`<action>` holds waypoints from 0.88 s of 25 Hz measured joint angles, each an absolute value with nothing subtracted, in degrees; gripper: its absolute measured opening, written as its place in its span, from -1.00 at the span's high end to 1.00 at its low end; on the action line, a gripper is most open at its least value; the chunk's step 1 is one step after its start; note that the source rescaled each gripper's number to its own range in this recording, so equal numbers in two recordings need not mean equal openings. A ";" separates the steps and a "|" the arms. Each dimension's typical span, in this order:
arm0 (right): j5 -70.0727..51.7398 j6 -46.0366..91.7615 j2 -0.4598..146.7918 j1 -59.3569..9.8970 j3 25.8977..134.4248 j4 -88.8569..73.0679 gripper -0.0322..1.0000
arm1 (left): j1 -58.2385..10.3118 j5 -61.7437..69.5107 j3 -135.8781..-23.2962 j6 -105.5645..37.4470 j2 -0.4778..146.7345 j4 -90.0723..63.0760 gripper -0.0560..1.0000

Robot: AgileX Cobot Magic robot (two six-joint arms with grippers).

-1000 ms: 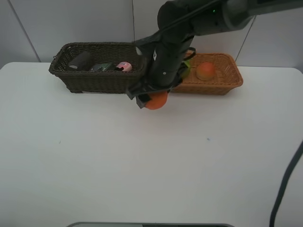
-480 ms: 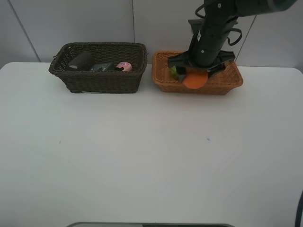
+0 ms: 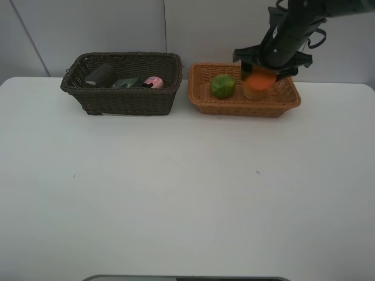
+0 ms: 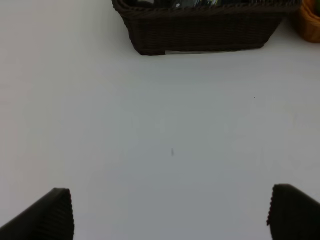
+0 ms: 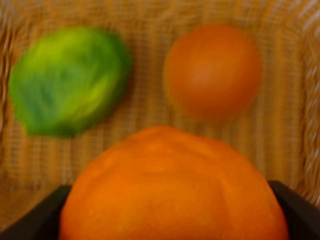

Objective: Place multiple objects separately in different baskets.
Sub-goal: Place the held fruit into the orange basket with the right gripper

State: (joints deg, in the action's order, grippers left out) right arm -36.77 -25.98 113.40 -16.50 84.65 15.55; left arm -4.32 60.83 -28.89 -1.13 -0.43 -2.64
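Observation:
My right gripper (image 3: 262, 71) hangs over the right half of the orange-tan basket (image 3: 204, 105), shut on the orange (image 3: 262, 76). In the right wrist view the orange (image 5: 172, 185) fills the space between the two dark fingers (image 5: 35, 220). Below it in the basket lie the green fruit (image 5: 67, 80) and the red-yellow peach-like fruit (image 5: 212, 70). The green fruit (image 3: 222, 86) sits in the basket's left half, the peach-like fruit (image 3: 254, 91) just under the orange. The dark brown basket (image 3: 123, 102) holds a mauve-grey cup (image 3: 98, 75), a dark grey bottle (image 3: 126, 83) and the pink bottle (image 3: 153, 82). My left gripper (image 4: 170, 215) stands open over bare table.
The two baskets stand side by side at the back of the white table (image 3: 176, 193), close to the wall. In the left wrist view the dark basket (image 4: 200, 30) is ahead, with a corner of the orange-tan basket (image 4: 311, 20) beside it.
My right arm carried the orange from in front of the gap between the baskets to over the orange-tan basket, then further back and right. The green fruit has come into full view.

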 joint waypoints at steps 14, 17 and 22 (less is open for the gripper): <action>-31.19 -25.98 118.52 -11.32 84.65 18.61 -0.34 | -4.32 60.83 -28.89 -1.13 -0.43 -2.64 -0.94; -31.15 -25.98 119.59 -11.32 84.65 18.55 -0.34 | -4.32 60.83 -28.89 -1.13 -0.43 -2.64 -0.94; -31.15 -25.98 119.88 -11.32 84.65 18.55 -0.34 | -4.32 60.83 -28.89 -1.13 -0.43 -2.64 -0.94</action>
State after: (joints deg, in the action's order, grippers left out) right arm -31.15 -25.98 119.88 -11.32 84.65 18.55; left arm -4.32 60.83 -28.89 -1.13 -0.43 -2.64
